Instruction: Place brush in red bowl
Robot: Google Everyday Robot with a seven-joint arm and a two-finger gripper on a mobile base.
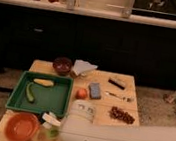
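Observation:
The red bowl [21, 127] is wide, shallow and orange-red, and sits at the table's front left corner. A green cup [50, 132] stands just right of it. My white arm reaches in from the right across the front of the table. My gripper [58, 125] is at its left end, mostly hidden by the wrist, just above the green cup. The white handle of the brush [50, 118] sticks out to the left from the gripper, off the table and right of the bowl. The brush's dark head is hidden.
A green tray [51, 99] holds a yellow item [44, 82] and a green one [30, 93]. Behind it are a maroon bowl [62, 64] and a white cloth [83, 67]. An orange fruit [81, 93], blue sponge [96, 90], black bar [117, 82], silver utensil [118, 96] and brown snack [122, 115] lie to the right.

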